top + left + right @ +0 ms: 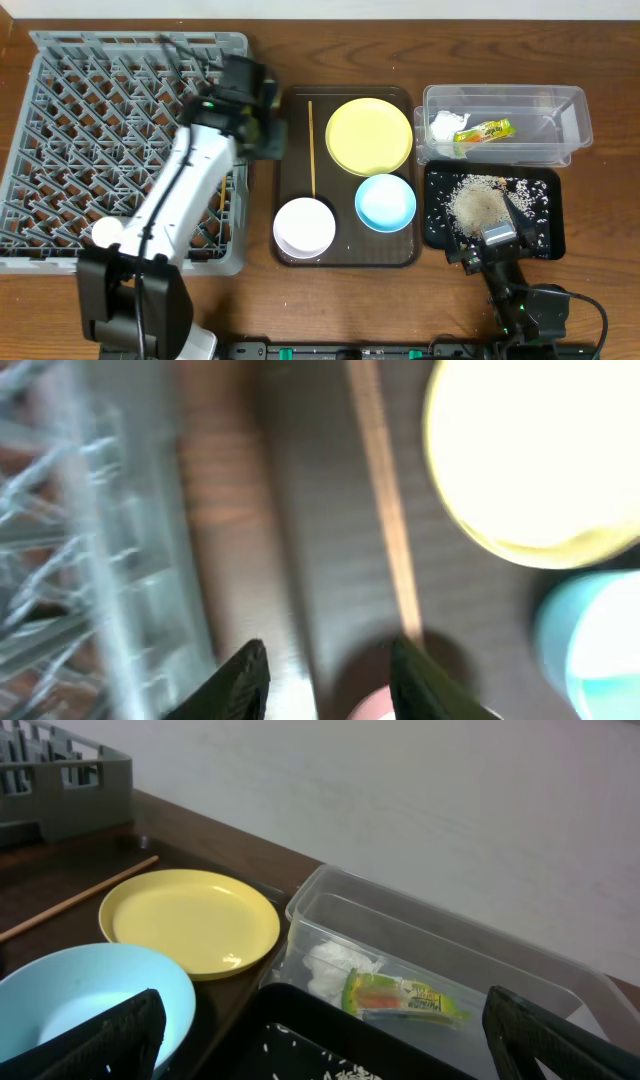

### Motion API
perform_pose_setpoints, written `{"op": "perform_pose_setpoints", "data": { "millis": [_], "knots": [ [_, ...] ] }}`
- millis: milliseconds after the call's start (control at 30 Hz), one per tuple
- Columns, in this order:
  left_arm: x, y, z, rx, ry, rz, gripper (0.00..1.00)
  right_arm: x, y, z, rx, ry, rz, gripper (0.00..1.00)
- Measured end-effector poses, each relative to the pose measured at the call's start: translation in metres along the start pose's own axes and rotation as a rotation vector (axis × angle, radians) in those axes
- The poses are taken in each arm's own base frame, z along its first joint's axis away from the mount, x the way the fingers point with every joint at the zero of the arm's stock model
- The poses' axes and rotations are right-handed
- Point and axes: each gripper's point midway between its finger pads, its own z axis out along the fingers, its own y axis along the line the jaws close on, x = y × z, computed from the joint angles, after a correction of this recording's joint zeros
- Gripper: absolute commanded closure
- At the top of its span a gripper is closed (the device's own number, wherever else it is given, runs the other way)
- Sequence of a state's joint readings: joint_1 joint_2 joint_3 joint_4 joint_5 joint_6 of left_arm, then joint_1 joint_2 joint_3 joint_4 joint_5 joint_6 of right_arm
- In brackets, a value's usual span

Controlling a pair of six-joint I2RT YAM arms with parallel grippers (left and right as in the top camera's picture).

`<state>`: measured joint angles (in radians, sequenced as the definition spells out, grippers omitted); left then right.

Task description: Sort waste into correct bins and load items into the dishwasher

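Tabletop (600, 40) of brown wood meets pale wall (400, 800); left pincer (328, 652) and right pincer (320, 1025) spread.

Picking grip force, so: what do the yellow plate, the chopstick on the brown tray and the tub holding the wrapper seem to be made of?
The yellow plate is probably plastic or melamine, semi-gloss: even colour with a soft sheen. The chopstick is likely wood or bamboo, matte: pale tan, no shine. The tub is clear, glossy plastic: the napkin and wrapper show through its walls.
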<state>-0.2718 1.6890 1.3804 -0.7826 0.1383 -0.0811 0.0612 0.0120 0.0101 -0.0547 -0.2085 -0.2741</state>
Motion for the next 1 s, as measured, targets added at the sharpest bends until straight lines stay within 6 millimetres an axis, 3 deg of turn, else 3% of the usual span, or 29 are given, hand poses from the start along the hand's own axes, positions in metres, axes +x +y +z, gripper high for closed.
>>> {"op": "perform_pose_setpoints", "data": {
  "millis": [100, 200, 400, 533, 633, 667, 700, 900, 1000],
  "knots": [
    [-0.002, -0.032, 0.012, 0.036, -0.010, 0.068, 0.60, 0.000, 0.000, 0.000, 0.000, 0.000, 0.000, 0.01],
    [0.006, -0.047, 0.042, 0.022, 0.035, 0.078, 0.60, 0.000, 0.000, 0.000, 0.000, 0.000, 0.000, 0.01],
    [0.026, -0.042, 0.106, -0.030, 0.141, 0.011, 0.60, 0.000, 0.000, 0.000, 0.000, 0.000, 0.000, 0.01],
    [0.034, -0.038, 0.131, -0.050, 0.169, -0.023, 0.66, 0.000, 0.000, 0.000, 0.000, 0.000, 0.000, 0.01],
    [0.031, -0.038, 0.134, -0.053, 0.157, -0.035, 0.78, 0.000, 0.000, 0.000, 0.000, 0.000, 0.000, 0.01],
    [0.031, -0.038, 0.134, -0.054, 0.156, -0.040, 0.88, 0.000, 0.000, 0.000, 0.000, 0.000, 0.000, 0.01],
    [0.031, -0.038, 0.134, -0.057, 0.157, -0.050, 0.92, 0.000, 0.000, 0.000, 0.000, 0.000, 0.000, 0.01],
    [0.040, -0.034, 0.129, -0.071, 0.201, -0.050, 0.92, 0.000, 0.000, 0.000, 0.000, 0.000, 0.000, 0.01],
    [0.051, -0.024, 0.116, -0.102, 0.263, -0.064, 0.92, 0.000, 0.000, 0.000, 0.000, 0.000, 0.000, 0.01]
  ]
}}
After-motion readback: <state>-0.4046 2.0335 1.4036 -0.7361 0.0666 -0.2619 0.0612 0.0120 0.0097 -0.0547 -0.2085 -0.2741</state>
